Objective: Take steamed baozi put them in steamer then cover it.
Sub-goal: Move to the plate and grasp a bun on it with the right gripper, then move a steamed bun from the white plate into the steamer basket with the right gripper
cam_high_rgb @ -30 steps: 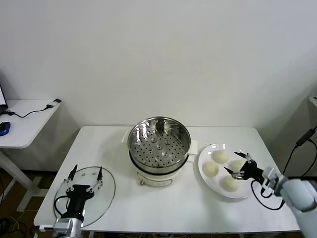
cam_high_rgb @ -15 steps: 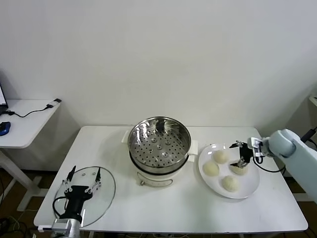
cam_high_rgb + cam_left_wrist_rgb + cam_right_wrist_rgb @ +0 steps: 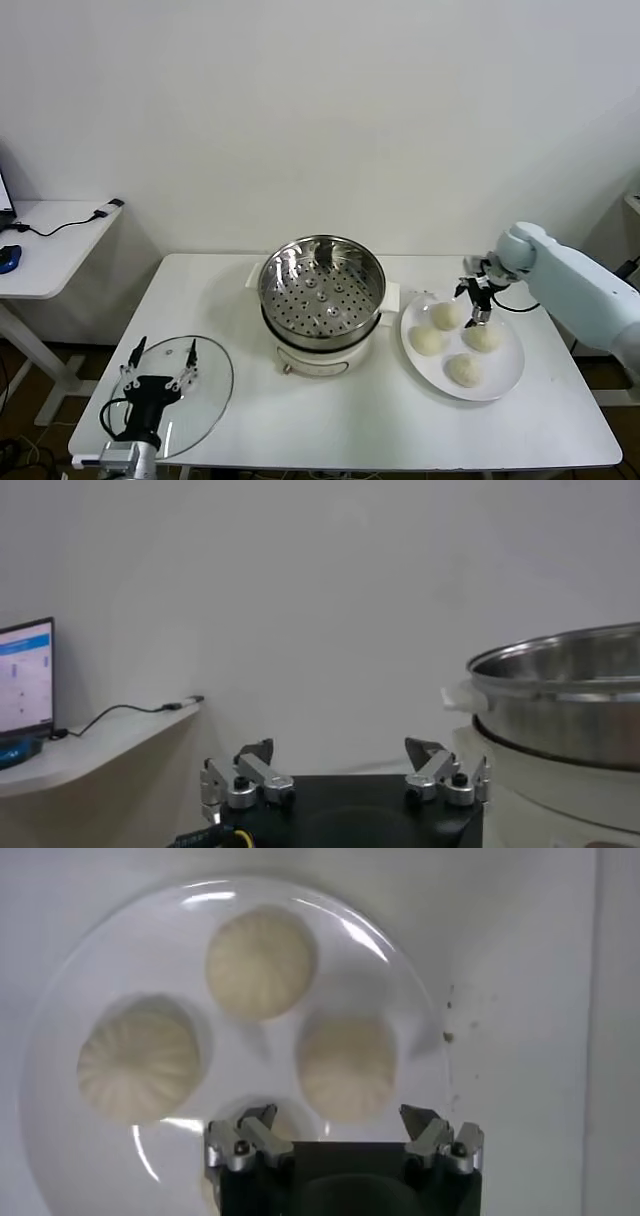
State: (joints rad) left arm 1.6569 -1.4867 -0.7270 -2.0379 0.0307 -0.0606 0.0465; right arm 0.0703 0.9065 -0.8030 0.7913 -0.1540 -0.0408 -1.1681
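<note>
- The left gripper [image 3: 160, 353] is sitting at the near left corner of the table [image 3: 340, 420], its jaws spread wide and holding nothing; the left wrist view is showing its two fingertips [image 3: 247, 776] well apart.
- The cover [image 3: 205, 385], a clear glass lid, is lying flat on the table under and beside that gripper, off the steamer.
- A white plate [image 3: 505, 375] is resting on the right side of the table, carrying the steamed baozi [image 3: 464, 369]: four are showing in the head view, none of them in the steamer yet.
- The right gripper [image 3: 475, 296] is hovering above the far part of the plate, pointing down, jaws wide and gripping nothing; in the right wrist view the baozi [image 3: 347, 1064] are lying on the plate [image 3: 120, 968] below it, one partly hidden behind the gripper's body.
- The steamer [image 3: 321, 283] is standing at the middle of the table on its white pot base [image 3: 315, 358], uncovered, with its perforated bottom showing bare.
- Farther off to the left, a side desk [image 3: 45, 255] is carrying a cable [image 3: 70, 222].
</note>
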